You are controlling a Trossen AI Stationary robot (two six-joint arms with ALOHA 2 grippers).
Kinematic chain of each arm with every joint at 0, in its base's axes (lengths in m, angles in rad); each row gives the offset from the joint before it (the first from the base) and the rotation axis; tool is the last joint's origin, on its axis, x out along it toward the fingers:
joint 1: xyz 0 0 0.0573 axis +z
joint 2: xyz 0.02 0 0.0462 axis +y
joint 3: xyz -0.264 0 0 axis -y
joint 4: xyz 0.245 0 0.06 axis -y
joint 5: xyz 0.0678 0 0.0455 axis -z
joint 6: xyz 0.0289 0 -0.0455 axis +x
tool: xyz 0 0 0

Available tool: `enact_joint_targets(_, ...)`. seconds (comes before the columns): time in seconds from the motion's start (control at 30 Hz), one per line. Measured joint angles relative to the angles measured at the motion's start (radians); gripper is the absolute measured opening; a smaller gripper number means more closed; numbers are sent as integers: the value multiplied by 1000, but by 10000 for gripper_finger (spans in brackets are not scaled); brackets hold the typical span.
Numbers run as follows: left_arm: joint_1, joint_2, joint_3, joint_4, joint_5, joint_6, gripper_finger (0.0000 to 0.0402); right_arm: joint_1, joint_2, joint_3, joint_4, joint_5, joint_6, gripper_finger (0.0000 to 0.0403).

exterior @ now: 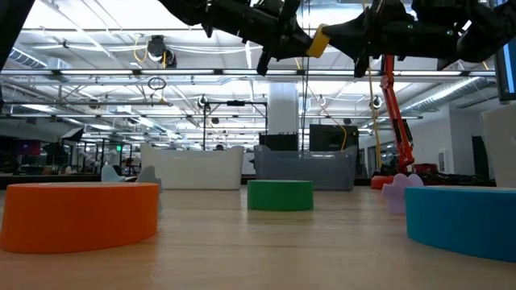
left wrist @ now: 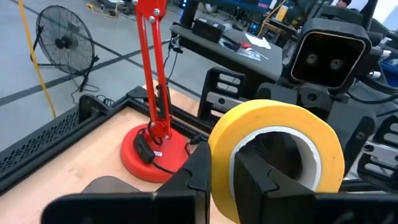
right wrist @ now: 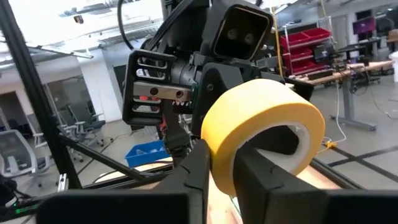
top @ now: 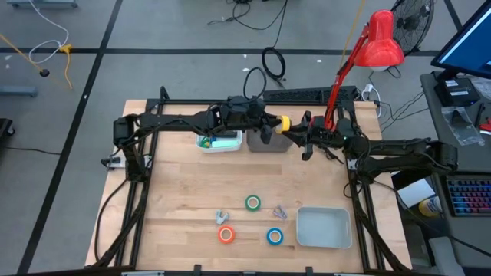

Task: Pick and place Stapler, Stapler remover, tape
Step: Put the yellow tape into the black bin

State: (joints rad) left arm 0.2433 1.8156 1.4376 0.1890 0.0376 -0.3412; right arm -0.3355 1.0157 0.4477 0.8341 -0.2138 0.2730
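1. Both grippers meet above the far middle of the table, over the grey bin (top: 268,142). Left gripper (left wrist: 221,177) is clamped on the wall of the yellow tape roll (top: 285,123), one finger outside, one inside the core. Right gripper (right wrist: 224,171) pinches the same roll's wall the same way.
2. Hard to make out: from above the fingertips are lost in dark arm hardware; only a sliver of yellow shows. In the low view the arms are cut off at the top edge.
3. Tape count is four: yellow in the air between the grippers, green roll (top: 252,202), orange roll (top: 225,234) and blue roll (top: 275,236) flat on the near half of the table (top: 176,192), apart from each other.
4. Two small objects lie by the rolls: a greyish one (top: 222,218) near the orange, a purplish one (top: 279,212) between green and blue. Too small to identify.
5. Containers, three: white bin (top: 220,141) with teal contents, partly hidden under the left arm; the grey bin beside it; a pale tray (top: 324,228) at the near right.
6. One red desk lamp (top: 368,54) at the far right corner.
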Motion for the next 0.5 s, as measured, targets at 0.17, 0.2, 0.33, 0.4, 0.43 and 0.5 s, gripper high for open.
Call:
enact_joint_targets(0.17, -7, 9, 0, 22, -5, -10, 36, 0, -1, -1, 6, -6, -13, 33)
enact_joint_targets(0.2, -7, 10, 0, 22, -5, -12, 36, 0, -1, -1, 6, -4, -11, 33)
enact_joint_targets(0.33, -3, 10, 0, 16, -9, -7, 36, 0, -1, -1, 4, 0, -6, 33)
enact_joint_targets(0.4, 4, 10, 0, 19, -4, 16, 41, 0, 0, -1, 4, 4, -7, 33)
enact_joint_targets(0.43, 9, 9, 0, 18, -1, 37, 52, 0, 0, -1, 3, 5, -8, 33)
enact_joint_targets(0.5, 17, 8, 0, 15, -8, 74, 86, 0, 0, 0, -1, 13, -8, 33)
